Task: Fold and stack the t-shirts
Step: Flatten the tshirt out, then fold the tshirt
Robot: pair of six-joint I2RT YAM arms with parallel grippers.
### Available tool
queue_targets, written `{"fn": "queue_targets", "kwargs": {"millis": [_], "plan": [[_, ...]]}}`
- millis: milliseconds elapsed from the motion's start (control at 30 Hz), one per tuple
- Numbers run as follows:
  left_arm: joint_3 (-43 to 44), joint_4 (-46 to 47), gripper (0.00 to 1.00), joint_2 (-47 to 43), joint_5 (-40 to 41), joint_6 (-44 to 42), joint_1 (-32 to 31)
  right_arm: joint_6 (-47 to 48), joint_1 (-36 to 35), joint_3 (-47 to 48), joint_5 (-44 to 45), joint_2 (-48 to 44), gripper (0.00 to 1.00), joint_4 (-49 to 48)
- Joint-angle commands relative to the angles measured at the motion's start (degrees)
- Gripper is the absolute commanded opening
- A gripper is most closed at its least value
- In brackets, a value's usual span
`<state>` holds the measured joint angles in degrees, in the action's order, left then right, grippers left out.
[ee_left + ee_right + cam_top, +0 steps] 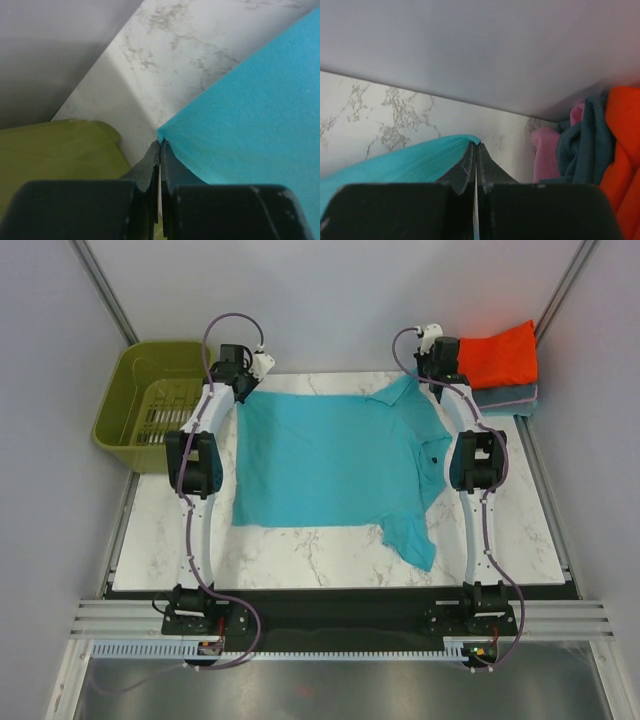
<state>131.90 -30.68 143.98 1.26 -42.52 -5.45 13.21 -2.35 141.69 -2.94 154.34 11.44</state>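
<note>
A teal collared t-shirt (330, 455) lies spread flat on the marble table (300, 555), one sleeve trailing toward the near edge. My left gripper (245, 390) is shut at its far left corner, the cloth (250, 115) meeting the fingertips (150, 160). My right gripper (437, 383) is shut on the far right sleeve hem (420, 160). A folded orange-red t-shirt (500, 355) lies on a folded grey-blue one (505, 398) at the far right corner. Both also show in the right wrist view, the orange-red shirt (625, 140) beside the grey-blue one (592, 140).
An olive-green plastic basket (150, 405) stands on the table's far left corner, close beside my left gripper (160, 145). A pink cloth (547, 150) sits in the stack, just right of my right gripper (477, 147). Grey walls enclose the back and sides.
</note>
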Motion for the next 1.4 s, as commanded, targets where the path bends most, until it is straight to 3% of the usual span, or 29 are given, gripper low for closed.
{"fn": "queue_targets", "kwargs": {"millis": [0,367,1000,1367], "plan": [[3.02,7.21,0.02,-0.37,2.00,-2.56,1.32,-1.17,0.24,3.59,2.59,-1.23,0.00,-6.78],[-6.89,7.03,0.02,-9.06,-0.99,1.22,0.97,-0.20,0.42,-6.50,-1.53,-12.74,0.00,-2.31],[-32.75,7.21,0.02,-28.84,-7.32,4.99,0.88,-0.91,0.33,-41.99,-8.66,-41.30,0.00,4.03],[-47.07,8.26,0.02,-39.12,-7.85,5.87,0.97,-0.29,0.33,-55.90,-9.28,-56.86,0.00,6.93]]}}
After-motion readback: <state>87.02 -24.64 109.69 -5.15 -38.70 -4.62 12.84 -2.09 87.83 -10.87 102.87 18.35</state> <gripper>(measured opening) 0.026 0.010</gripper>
